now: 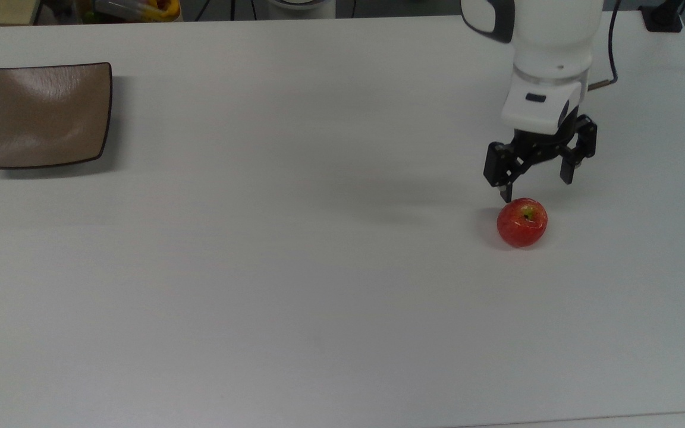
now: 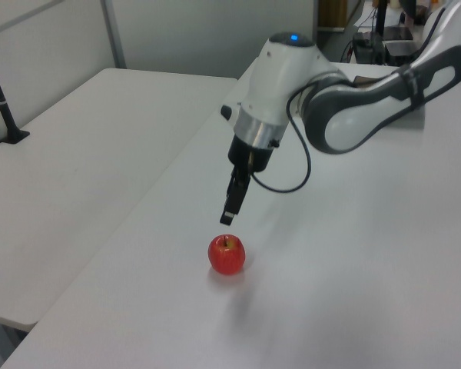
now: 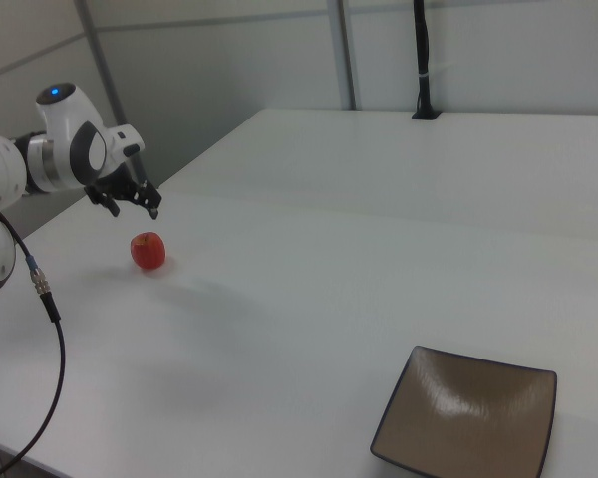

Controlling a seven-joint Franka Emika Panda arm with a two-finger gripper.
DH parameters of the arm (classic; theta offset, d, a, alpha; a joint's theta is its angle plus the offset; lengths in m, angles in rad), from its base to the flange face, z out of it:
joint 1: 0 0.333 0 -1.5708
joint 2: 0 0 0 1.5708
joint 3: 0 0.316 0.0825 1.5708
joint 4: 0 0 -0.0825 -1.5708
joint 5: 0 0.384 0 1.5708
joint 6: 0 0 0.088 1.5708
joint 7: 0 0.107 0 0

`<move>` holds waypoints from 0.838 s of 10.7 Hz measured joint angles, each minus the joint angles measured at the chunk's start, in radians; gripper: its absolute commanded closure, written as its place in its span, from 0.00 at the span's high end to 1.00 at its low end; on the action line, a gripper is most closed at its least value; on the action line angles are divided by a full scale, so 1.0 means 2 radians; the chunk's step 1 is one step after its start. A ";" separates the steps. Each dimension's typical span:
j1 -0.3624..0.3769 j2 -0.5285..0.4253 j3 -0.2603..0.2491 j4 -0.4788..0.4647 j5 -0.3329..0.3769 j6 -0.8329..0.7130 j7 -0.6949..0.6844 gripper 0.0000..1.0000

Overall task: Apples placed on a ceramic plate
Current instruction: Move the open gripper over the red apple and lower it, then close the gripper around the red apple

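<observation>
Gripper (image 1: pixel 537 186) hanging over the white worktop (image 1: pixel 319 267), its two black fingers pointing downward and standing spread wide apart, with nothing between them. In the top view, one fingertip (image 1: pixel 505 196) is sitting just above the upper left edge of the apple (image 1: pixel 522 222), while the other finger is hanging above and to the right of the fruit; the apple itself is lying just below the gripper in the top view, resting on the worktop with its stem dimple and yellow-green patch facing up. In the left view, the gripper (image 2: pixel 227 216) is showing as one narrow dark finger directly over the apple (image 2: pixel 227 254), with a small gap of bare worktop colour between fingertip and fruit, so the two are looking apart rather than touching. In the right view, the gripper (image 3: pixel 132 206) is hovering just above the apple (image 3: pixel 149 250) and slightly toward the right view's left.

The ceramic plate (image 1: pixel 45 116) is lying well away from the gripper, far toward the top view's left and a little higher in that picture, sitting flat on the worktop and carrying nothing. In the right view, the plate (image 3: pixel 468 418) is sitting in the lower right, again well apart from gripper and apple.

The white arm (image 1: pixel 547 53) is reaching down to the gripper from the top view's upper edge, a dark cable (image 1: pixel 613 47) trailing beside it.
</observation>
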 measured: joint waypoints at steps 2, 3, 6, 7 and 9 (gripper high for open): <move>0.005 0.021 0.001 0.000 -0.022 0.017 0.000 1.00; 0.007 0.029 0.002 0.001 -0.031 0.023 0.001 1.00; 0.012 0.047 0.004 0.001 -0.057 0.036 0.001 1.00; 0.012 0.053 0.005 0.001 -0.065 0.038 0.002 1.00; 0.012 0.066 0.005 0.001 -0.078 0.040 0.002 1.00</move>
